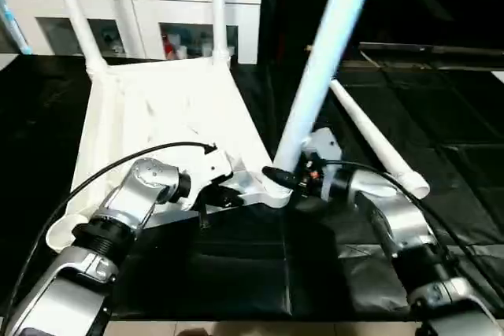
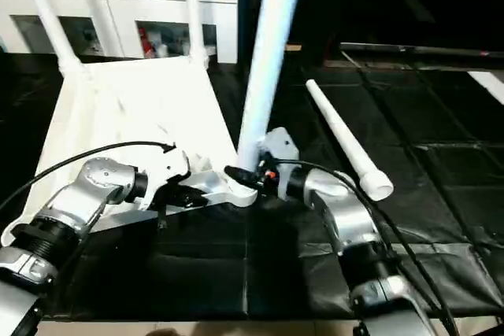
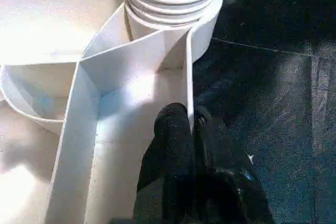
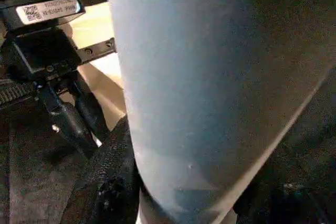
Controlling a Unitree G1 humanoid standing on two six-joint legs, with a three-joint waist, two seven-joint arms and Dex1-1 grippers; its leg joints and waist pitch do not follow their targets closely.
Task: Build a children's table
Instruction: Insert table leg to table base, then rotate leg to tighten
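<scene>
The top [image 1: 157,108] lies ribs-up on the dark floor, two legs [image 1: 75,13] standing in its far corners, well beyond both claws. The left claw [image 3: 181,129] is pinched shut on the thin outer wall of the top, one finger inside the wall and one outside, just short of the near corner socket [image 3: 202,24]. In that socket, straight ahead of the left claw, sits the threaded end of a third leg [image 1: 327,53], which leans up and away to the right. The right claw [image 1: 285,179] is at the foot of this leg, pressed against it; it appears closed around it, though the wrist view is too crowded by the leg to show the fingers plainly. A fourth leg [image 1: 378,139] lies loose on the floor just beyond the right claw. The parts look like light, hollow, stiff plastic, smooth and likely slippery. The long leg would lever hard on a grip, so low near the thread is the best hold. The thin wall may flex, so the top is best held close to a corner, where the ribs stiffen it.
</scene>
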